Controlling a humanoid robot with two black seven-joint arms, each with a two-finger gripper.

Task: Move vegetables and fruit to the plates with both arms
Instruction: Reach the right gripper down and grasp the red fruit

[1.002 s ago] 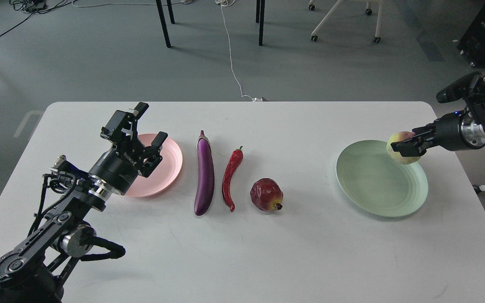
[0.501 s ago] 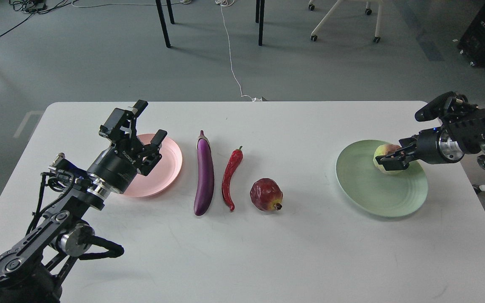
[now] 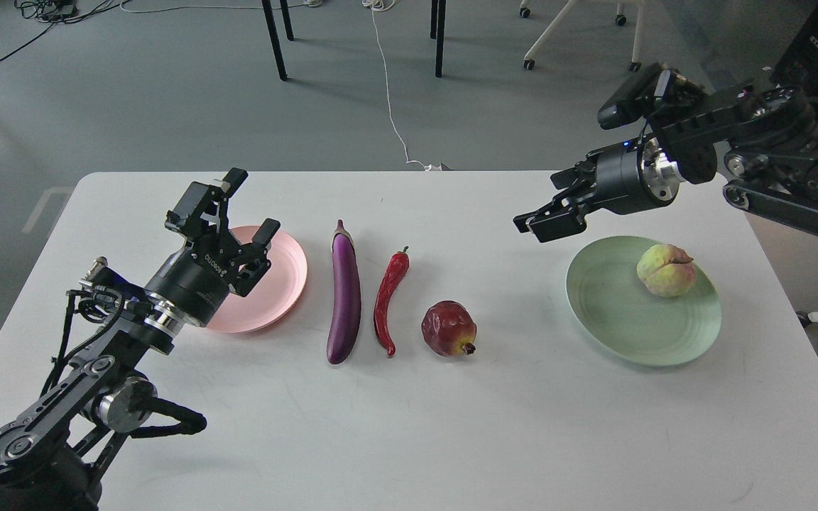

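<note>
The peach-like fruit (image 3: 666, 270) lies on the pale green plate (image 3: 622, 319) at the right. My right gripper (image 3: 549, 213) is open and empty, raised above the table left of that plate. The purple eggplant (image 3: 344, 291), the red chili pepper (image 3: 388, 298) and the dark red pomegranate (image 3: 449, 328) lie in a row in the middle of the table. The pale pink plate (image 3: 280, 284) is at the left, partly hidden by my left gripper (image 3: 253, 206), which is open and empty above it.
The white table (image 3: 409, 426) has rounded far corners. Beyond it on the grey floor are black table legs, a white cable (image 3: 389, 92) and a white chair base (image 3: 579, 35).
My right gripper let go of the peach-like fruit onto the green plate, then rose and moved left. The left arm has barely moved.
</note>
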